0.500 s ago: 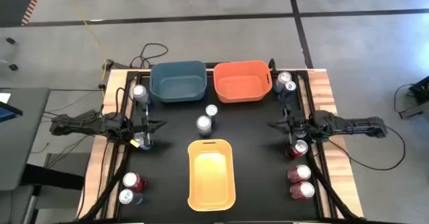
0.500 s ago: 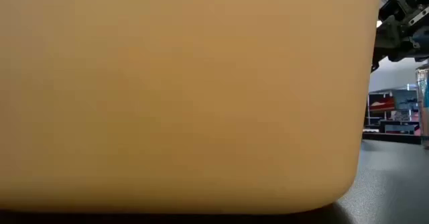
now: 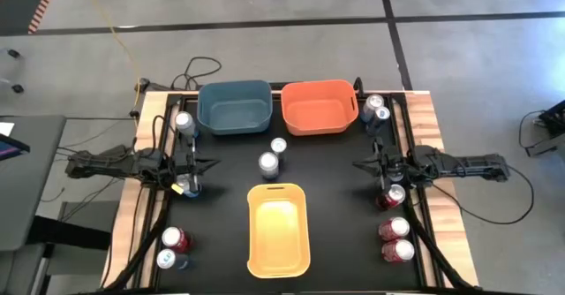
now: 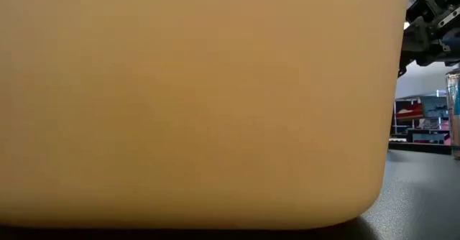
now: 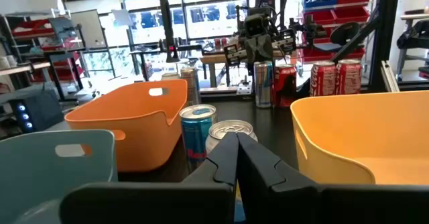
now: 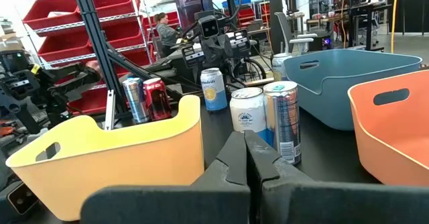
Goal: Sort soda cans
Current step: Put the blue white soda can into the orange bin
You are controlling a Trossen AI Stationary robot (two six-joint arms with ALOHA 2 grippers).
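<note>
Small cylindrical metal soda cans stand scattered around the yellow plastic bin (image 3: 278, 228) on the black table (image 3: 335, 207): two silver-topped cans (image 3: 273, 155) just beyond it, clusters at both table edges; all three bins look empty, so sorting has seemingly not begun. The left pincer (image 3: 208, 163) and right pincer (image 3: 360, 163), both closed and empty, hover either side of that central pair. The next move would call for opening one pincer and descending over a can.

Blue bin (image 3: 234, 108), orange bin (image 3: 319, 107), yellow bin (image 3: 278, 230)
</note>
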